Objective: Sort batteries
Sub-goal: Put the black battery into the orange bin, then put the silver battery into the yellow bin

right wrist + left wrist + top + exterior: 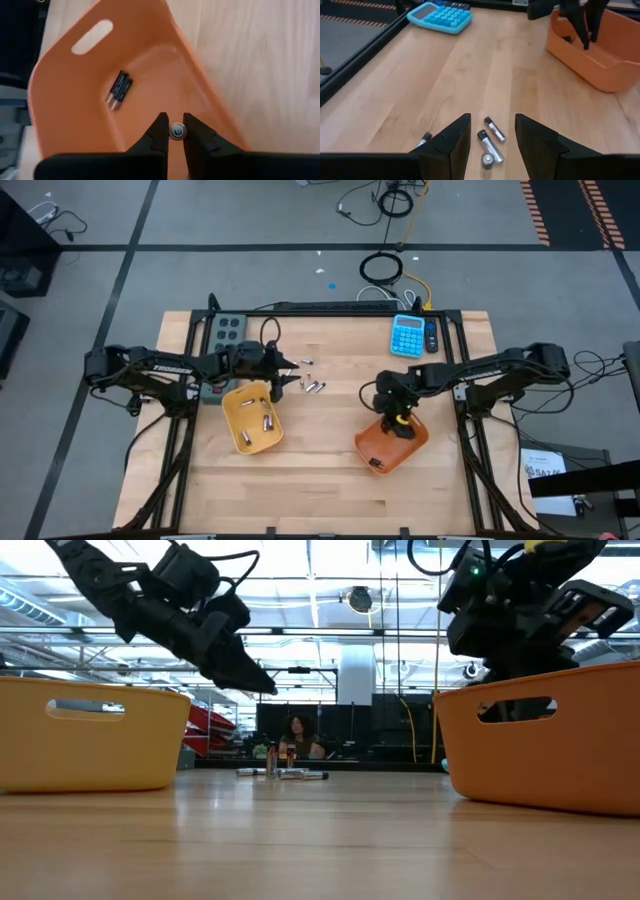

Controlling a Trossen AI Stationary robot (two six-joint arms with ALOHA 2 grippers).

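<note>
Batteries lie in three places on your table. A few silvery loose batteries [312,386] rest on the bare wood toward the far edge, about midway along it; from the left wrist view you see them as small cylinders with a dark band at one end and a shiny metal cap. Your left gripper [492,142] hovers just above them with its fingers partly open, holding nothing. Beside it, nearer the left edge, the yellow tray [252,420] holds several silvery cells [266,420] lying at different angles.

Your right gripper [176,131] is over the orange tray [70,105], which sits toward the right edge of the table. Its fingers are nearly closed and pinch one battery [176,131] by its sides, so you look at its round end, a pale ring with a dark centre. On the floor of this tray two smaller dark batteries [117,90] lie side by side, touching, each with a silver tip.

A blue calculator [407,335] lies near the far edge.
</note>
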